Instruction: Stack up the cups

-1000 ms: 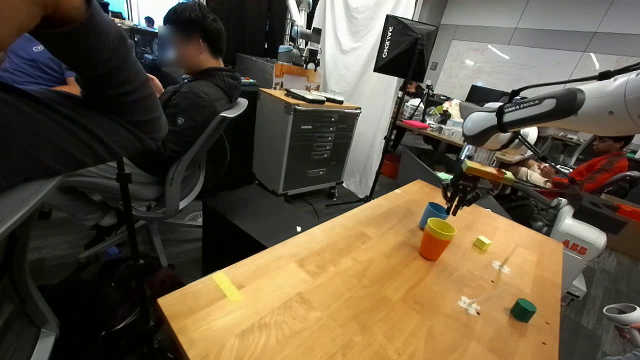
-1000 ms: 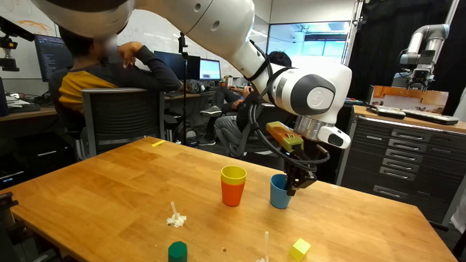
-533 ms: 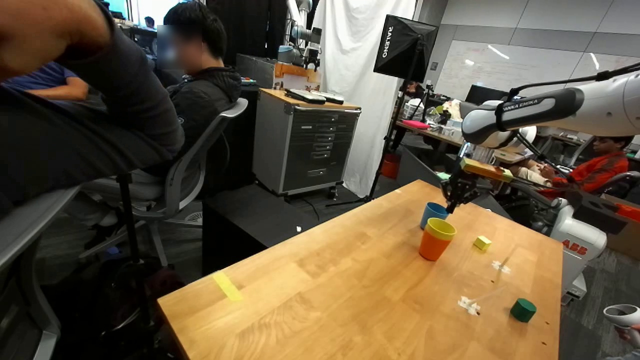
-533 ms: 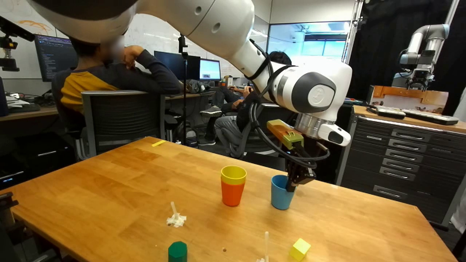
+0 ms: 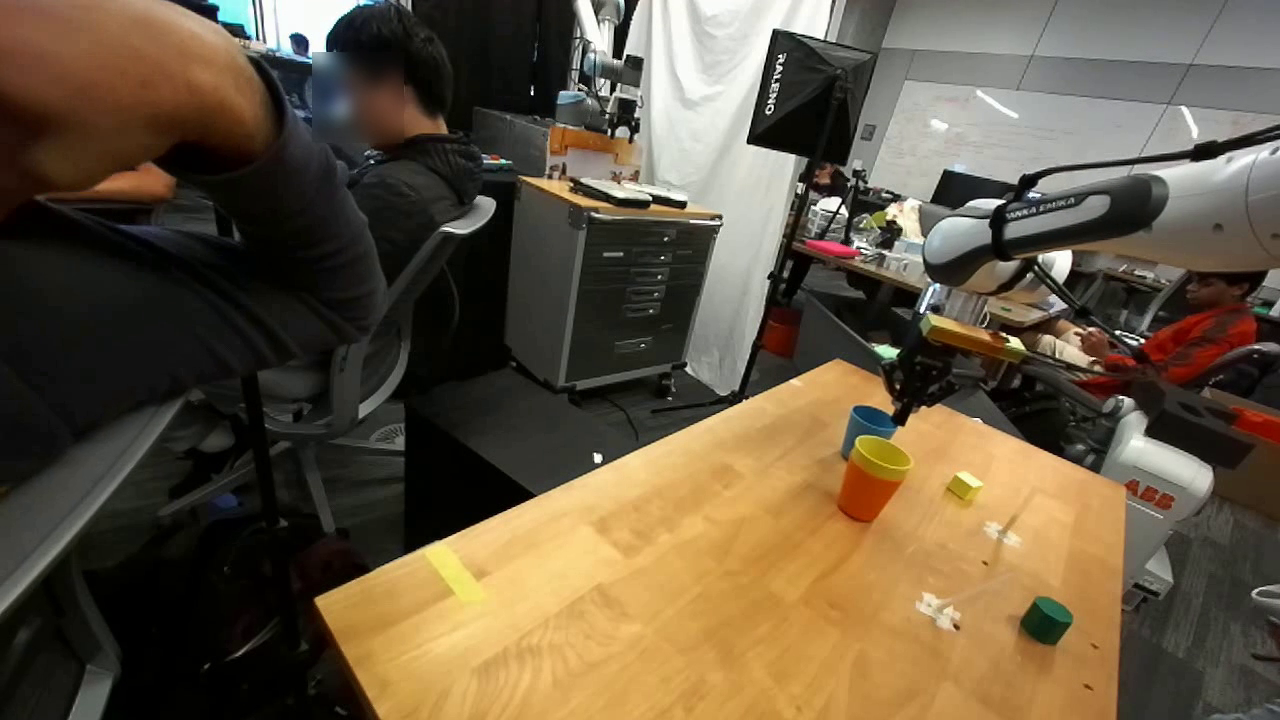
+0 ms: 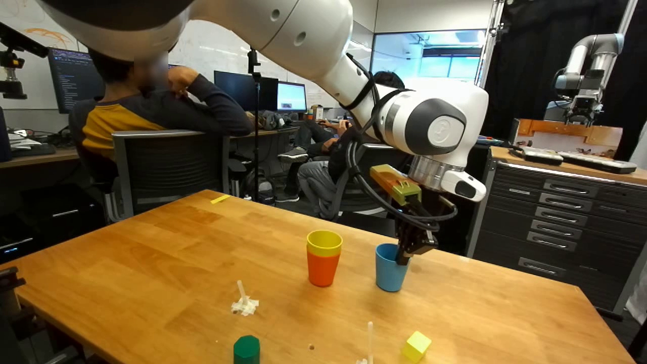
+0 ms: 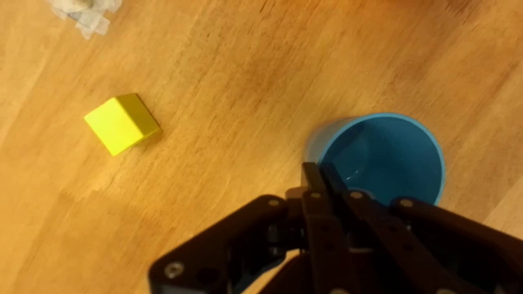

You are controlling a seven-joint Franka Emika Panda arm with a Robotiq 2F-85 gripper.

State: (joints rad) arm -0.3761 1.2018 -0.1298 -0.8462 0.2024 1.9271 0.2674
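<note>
The blue cup (image 6: 388, 275) stands upright on the wooden table; it also shows in an exterior view (image 5: 862, 430) and in the wrist view (image 7: 392, 159). My gripper (image 7: 321, 165) is shut on the near side of its rim, one finger inside the cup and one outside. The gripper also shows in both exterior views (image 5: 903, 418) (image 6: 403, 260). The orange cup (image 6: 322, 269) stands upright beside the blue cup, apart from it. The yellow-green cup (image 6: 324, 247) is nested in the orange cup, with only its upper part showing. Both are out of the wrist view.
A yellow cube (image 6: 417, 346) lies near the blue cup and shows in the wrist view (image 7: 121, 123). A dark green block (image 5: 1046, 620) stands farther along the table. Two thin sticks are taped upright to the table (image 5: 938, 610) (image 6: 244, 303).
The gripper fingers have closed together on the blue cup's rim. The blue cup has shifted slightly. The orange and yellow-green cups have not moved. A seated person's arm has moved.
</note>
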